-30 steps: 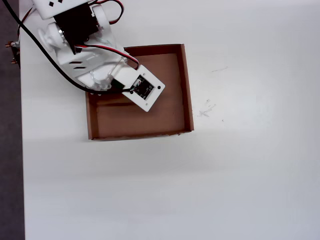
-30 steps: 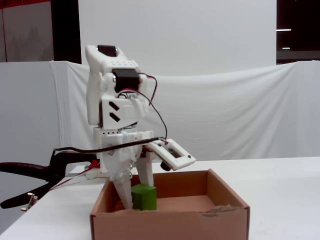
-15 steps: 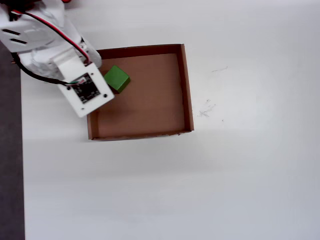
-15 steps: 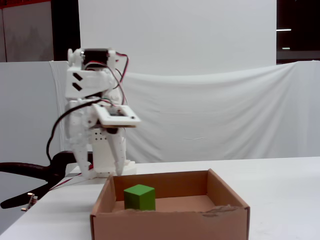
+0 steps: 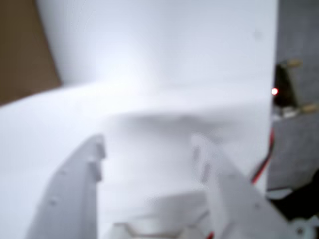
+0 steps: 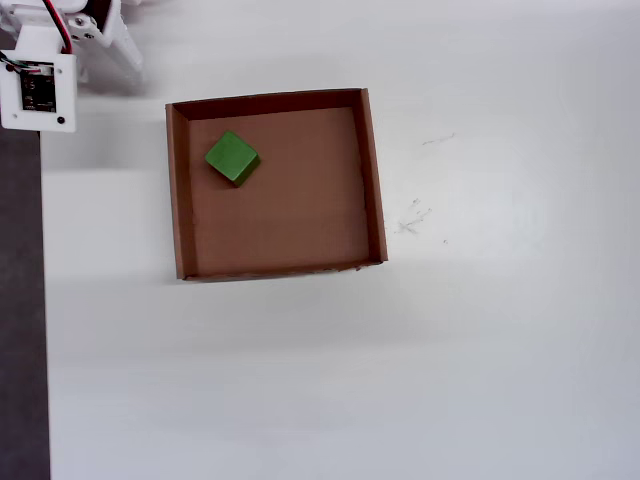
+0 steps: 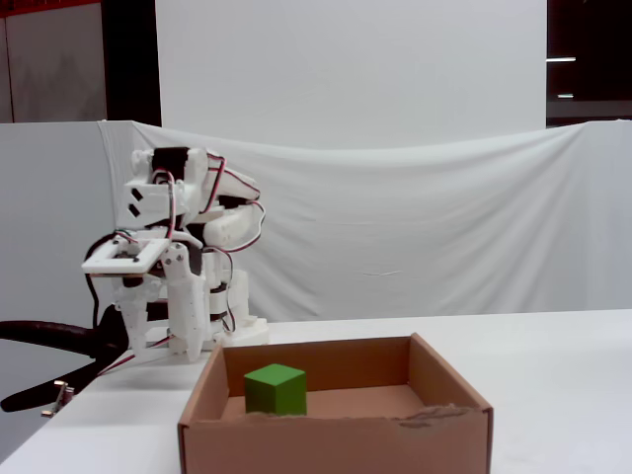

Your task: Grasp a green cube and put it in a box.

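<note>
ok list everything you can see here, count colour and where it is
green cube: one, bright green, resting on the floor of the box near its upper-left corner in the overhead view
box: one, brown cardboard, open-topped, on the table left of centre in the overhead view
table: one, white, under everything
backdrop cloth: one, white, hanging behind the table in the fixed view
arm: one, white with red and black wires, folded back behind the box at the left of the fixed view
tool: one, white, fingers apart with nothing between them in the wrist view
</note>
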### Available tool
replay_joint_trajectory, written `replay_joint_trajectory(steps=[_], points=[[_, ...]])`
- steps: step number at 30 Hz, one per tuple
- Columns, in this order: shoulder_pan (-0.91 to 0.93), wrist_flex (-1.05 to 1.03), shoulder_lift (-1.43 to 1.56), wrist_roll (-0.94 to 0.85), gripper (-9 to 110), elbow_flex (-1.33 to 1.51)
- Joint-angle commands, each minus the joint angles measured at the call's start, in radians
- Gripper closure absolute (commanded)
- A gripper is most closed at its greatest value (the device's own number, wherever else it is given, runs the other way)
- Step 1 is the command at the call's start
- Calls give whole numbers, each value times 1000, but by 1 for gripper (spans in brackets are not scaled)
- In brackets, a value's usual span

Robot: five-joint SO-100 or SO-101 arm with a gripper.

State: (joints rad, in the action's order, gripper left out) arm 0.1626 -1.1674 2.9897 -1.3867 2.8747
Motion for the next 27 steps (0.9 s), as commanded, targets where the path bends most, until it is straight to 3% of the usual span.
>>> replay_joint_trajectory(steps=[1, 9, 14, 27], points=[[-2, -28, 89, 60, 77, 35], [-12, -38, 141, 189, 77, 98], [-29, -63, 195, 403, 77, 98], [-26, -63, 195, 405, 77, 98]])
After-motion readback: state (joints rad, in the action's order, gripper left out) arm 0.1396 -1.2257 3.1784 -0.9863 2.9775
